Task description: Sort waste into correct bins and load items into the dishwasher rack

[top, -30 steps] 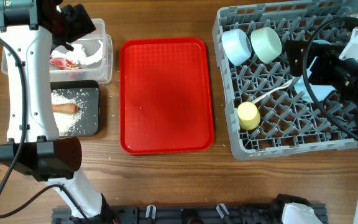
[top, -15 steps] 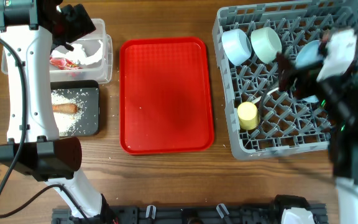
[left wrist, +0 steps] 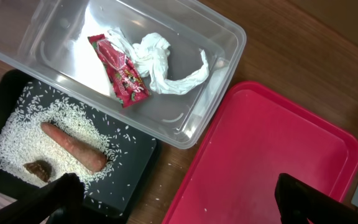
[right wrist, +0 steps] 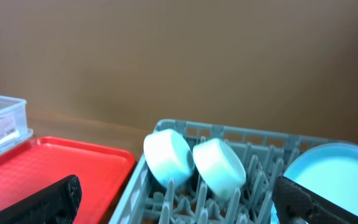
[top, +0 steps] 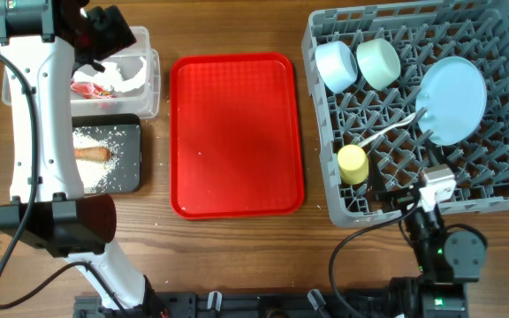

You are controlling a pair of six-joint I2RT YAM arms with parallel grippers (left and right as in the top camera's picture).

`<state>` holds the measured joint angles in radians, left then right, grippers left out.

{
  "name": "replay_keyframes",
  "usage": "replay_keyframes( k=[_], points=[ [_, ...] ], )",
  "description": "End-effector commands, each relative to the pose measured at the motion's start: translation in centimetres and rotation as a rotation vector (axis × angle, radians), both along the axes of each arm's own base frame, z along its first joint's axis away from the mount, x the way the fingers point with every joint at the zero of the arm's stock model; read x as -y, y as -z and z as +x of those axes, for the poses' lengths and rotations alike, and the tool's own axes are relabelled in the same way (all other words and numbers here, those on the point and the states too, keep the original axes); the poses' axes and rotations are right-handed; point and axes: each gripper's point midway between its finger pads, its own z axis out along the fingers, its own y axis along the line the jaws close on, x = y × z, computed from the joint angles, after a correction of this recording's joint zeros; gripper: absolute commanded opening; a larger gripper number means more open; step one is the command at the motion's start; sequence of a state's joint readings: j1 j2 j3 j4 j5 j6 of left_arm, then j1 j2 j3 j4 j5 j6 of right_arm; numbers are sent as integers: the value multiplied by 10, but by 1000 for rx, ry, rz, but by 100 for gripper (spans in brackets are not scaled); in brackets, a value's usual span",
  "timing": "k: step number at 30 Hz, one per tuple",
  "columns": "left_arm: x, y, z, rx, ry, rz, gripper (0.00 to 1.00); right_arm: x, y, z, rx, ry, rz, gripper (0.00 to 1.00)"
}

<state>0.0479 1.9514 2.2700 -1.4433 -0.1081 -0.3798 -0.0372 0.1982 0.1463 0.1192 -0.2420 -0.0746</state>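
Left gripper (left wrist: 176, 196) jaws spread wide, empty, black tray (left wrist: 135, 169) and clear tub (left wrist: 55, 31) ahead between them, right gripper (right wrist: 178, 198) jaws spread wide, empty, dishwasher rack (right wrist: 253, 177) ahead between them

Wooden table (top: 237, 256) carried four things directly: clear plastic tub (top: 151, 84) and black tray (top: 137, 159) just beside each other, flat red serving tray (top: 237, 132) mid-table, grey dishwasher rack (top: 343, 208) on the tray's far side, near it.

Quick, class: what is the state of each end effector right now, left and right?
Left end effector: open, holding nothing.
Right end effector: open, holding nothing.
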Motion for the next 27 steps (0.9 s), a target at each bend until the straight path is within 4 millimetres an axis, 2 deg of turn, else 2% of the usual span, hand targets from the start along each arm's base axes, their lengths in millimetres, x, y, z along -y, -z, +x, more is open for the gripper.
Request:
replay_keyframes(
  k=[1, 6, 10, 14, 15, 16, 27],
  points=[
    [-3, 3, 1, -8, -12, 8, 100, 8, 7, -3, 22, 59, 32, 100],
    [-3, 3, 1, -8, -12, 8, 100, 8, 16, -4, 21, 63, 86, 100],
    [-3, 3, 1, -8, -12, 8, 100, 13, 34, -3, -9, 86, 142, 100],
    [-3, 3, 1, -8, -12, 8, 100, 15, 28, -6, 22, 97, 138, 100],
    [-3, 3, 1, -8, -13, 9, 100, 14, 35, -6, -11, 91, 148, 100],
    [-3, 3, 1, -8, -12, 8, 100, 11, 52, -5, -84, 76, 166, 100],
    [-3, 3, 1, -8, -12, 8, 100, 11, 52, -5, -88, 79, 185, 100]
  ],
)
